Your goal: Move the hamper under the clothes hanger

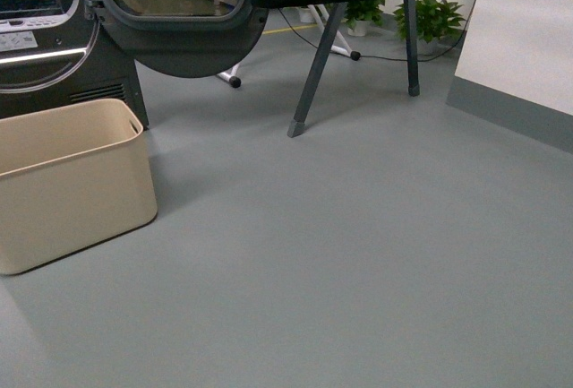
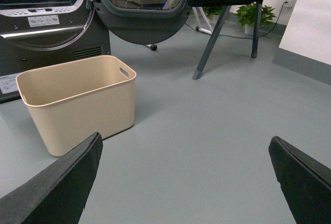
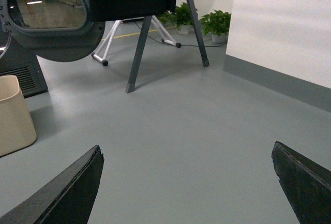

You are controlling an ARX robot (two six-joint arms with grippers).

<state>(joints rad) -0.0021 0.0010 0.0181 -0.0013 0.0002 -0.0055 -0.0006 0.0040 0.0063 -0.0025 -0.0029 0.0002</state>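
The beige hamper (image 1: 72,182) stands empty on the grey floor at the left, in front of the dryer. It also shows in the left wrist view (image 2: 80,102) and, only as an edge, in the right wrist view (image 3: 14,115). The clothes hanger (image 1: 315,70) with slanted dark grey legs and a dark top stands further back, to the right of the hamper; it shows too in the left wrist view (image 2: 209,43) and the right wrist view (image 3: 138,53). My left gripper (image 2: 183,146) is open and empty, short of the hamper. My right gripper (image 3: 186,154) is open and empty over bare floor.
A dark dryer (image 1: 54,56) with its round door (image 1: 179,21) swung open stands behind the hamper. A white-legged wheeled stand (image 1: 235,76) is behind the hanger. Potted plants (image 1: 430,16) and a cable lie at the back. A white wall with grey skirting (image 1: 519,110) runs on the right.
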